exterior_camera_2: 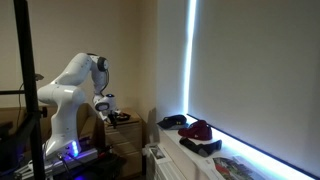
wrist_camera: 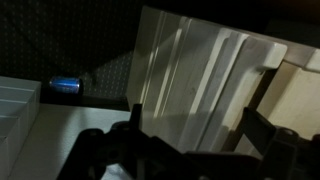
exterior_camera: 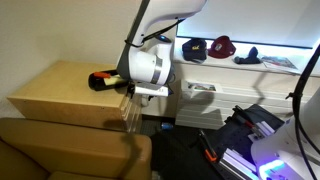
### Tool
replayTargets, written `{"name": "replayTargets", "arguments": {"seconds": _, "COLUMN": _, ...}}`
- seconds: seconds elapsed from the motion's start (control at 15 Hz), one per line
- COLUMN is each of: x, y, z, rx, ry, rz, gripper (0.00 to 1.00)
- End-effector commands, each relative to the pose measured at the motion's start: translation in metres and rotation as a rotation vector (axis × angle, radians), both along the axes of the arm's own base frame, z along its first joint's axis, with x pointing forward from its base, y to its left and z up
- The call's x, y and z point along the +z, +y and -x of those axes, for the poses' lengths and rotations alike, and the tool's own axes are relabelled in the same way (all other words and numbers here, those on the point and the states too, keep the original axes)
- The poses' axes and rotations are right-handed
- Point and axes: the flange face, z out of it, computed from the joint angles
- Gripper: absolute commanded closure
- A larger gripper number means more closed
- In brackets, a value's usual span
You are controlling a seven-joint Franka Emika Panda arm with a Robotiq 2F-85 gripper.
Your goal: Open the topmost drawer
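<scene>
The low beige cabinet (exterior_camera: pixel 60 85) stands at the left, and its front face is in shadow. I can make out the topmost drawer in one exterior view, but not its handle in either. My gripper (exterior_camera: pixel 141 95) hangs just off the cabinet's near corner, fingers pointing down. It also shows in an exterior view (exterior_camera_2: pixel 104 103) above the cabinet (exterior_camera_2: pixel 125 135). In the wrist view my gripper (wrist_camera: pixel 197 118) is open, with two dark fingers apart and nothing between them. Behind them is a pale stepped panel (wrist_camera: pixel 190 60), and I cannot tell whether it is the drawer fronts.
A dark object with red and yellow (exterior_camera: pixel 98 80) lies on the cabinet top. A tan block (exterior_camera: pixel 70 150) fills the foreground. Caps (exterior_camera: pixel 222 45) lie on a lit sill. A small blue object (wrist_camera: pixel 65 85) lies on the dark floor.
</scene>
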Motion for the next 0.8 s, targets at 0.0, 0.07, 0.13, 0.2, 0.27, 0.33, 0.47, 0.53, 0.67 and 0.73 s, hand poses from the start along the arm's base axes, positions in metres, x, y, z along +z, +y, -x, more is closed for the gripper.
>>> {"name": "replayTargets", "arguments": {"seconds": 0.0, "x": -0.009, "y": 0.011, "z": -0.017, "rx": -0.106, "ry": -0.077, "rz": -0.037, "gripper": 0.0}}
{"name": "replayTargets", "arguments": {"seconds": 0.07, "x": -0.011, "y": 0.013, "z": -0.021, "rx": -0.124, "ry": -0.093, "rz": -0.045, "gripper": 0.0}}
{"name": "replayTargets", "arguments": {"seconds": 0.13, "x": -0.014, "y": 0.014, "z": -0.023, "rx": -0.139, "ry": -0.1, "rz": -0.056, "gripper": 0.0}}
{"name": "replayTargets", "arguments": {"seconds": 0.2, "x": -0.019, "y": 0.014, "z": -0.025, "rx": -0.15, "ry": -0.105, "rz": -0.062, "gripper": 0.0}}
{"name": "replayTargets", "arguments": {"seconds": 0.27, "x": -0.026, "y": 0.014, "z": -0.026, "rx": -0.159, "ry": -0.09, "rz": -0.08, "gripper": 0.0}}
{"name": "replayTargets", "arguments": {"seconds": 0.33, "x": -0.031, "y": 0.015, "z": -0.028, "rx": -0.161, "ry": -0.055, "rz": -0.131, "gripper": 0.0}}
{"name": "replayTargets", "arguments": {"seconds": 0.47, "x": -0.025, "y": 0.016, "z": -0.022, "rx": -0.141, "ry": -0.066, "rz": -0.09, "gripper": 0.0}}
{"name": "replayTargets", "arguments": {"seconds": 0.53, "x": -0.029, "y": 0.014, "z": -0.023, "rx": -0.148, "ry": -0.058, "rz": -0.101, "gripper": 0.0}}
{"name": "replayTargets", "arguments": {"seconds": 0.67, "x": -0.033, "y": 0.01, "z": -0.026, "rx": -0.129, "ry": -0.056, "rz": -0.104, "gripper": 0.0}}
{"name": "replayTargets", "arguments": {"seconds": 0.73, "x": -0.039, "y": 0.011, "z": -0.027, "rx": -0.126, "ry": -0.044, "rz": -0.12, "gripper": 0.0}}
